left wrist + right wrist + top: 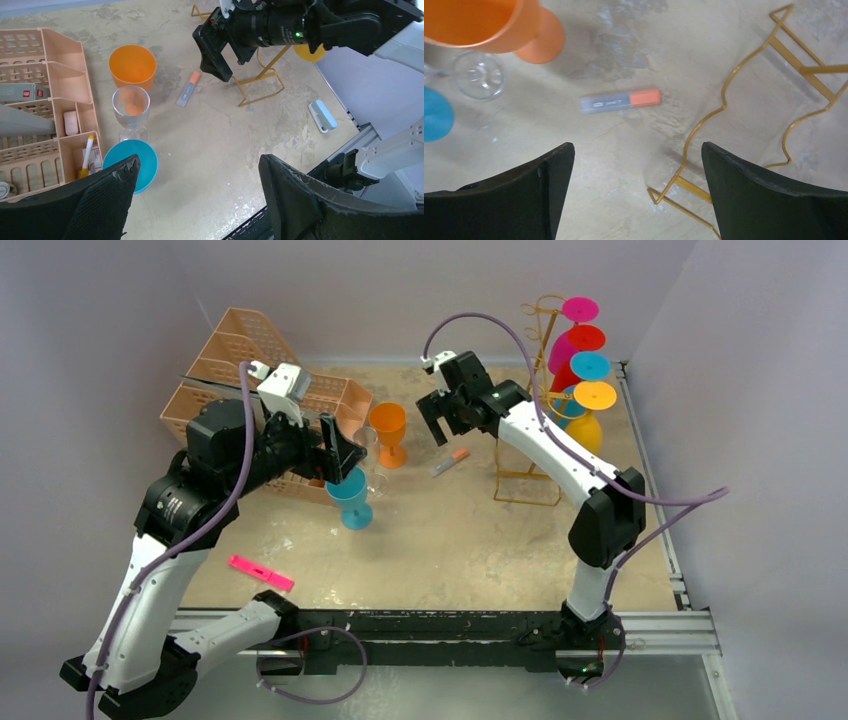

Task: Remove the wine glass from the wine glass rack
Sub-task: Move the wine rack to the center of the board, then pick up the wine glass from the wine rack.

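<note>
Top external view puts my right gripper (636,150) well above the table, jaws spread as wide as they go and nothing between them. The wine glass rack (724,95) stands just to that gripper's right. Its gold base wire runs under and beside my right-hand finger in the right wrist view, and its post rises up and away to the right.

Four glasses hang upside down on the rack, feet outward, well above and to the right of my right gripper: a pink glass (579,309) on top, then a red glass (585,337), a blue glass (590,366) and a yellow glass (595,395) lowest. All look like coloured plastic, with flat round feet slotted into the looped hooks.

To my right gripper's left stand an orange goblet (388,430), a clear goblet (131,107) and a teal goblet (350,495), upright on the table. I judge those to be off the rack already. A grey-and-orange marker (620,100) lies almost directly beneath my right gripper.

My left gripper (197,167) is also wide apart and empty. The teal goblet sits well below its left finger; they do not touch.

So I judge the task partly done: I hold nothing, and the next glass is not yet reached.
</note>
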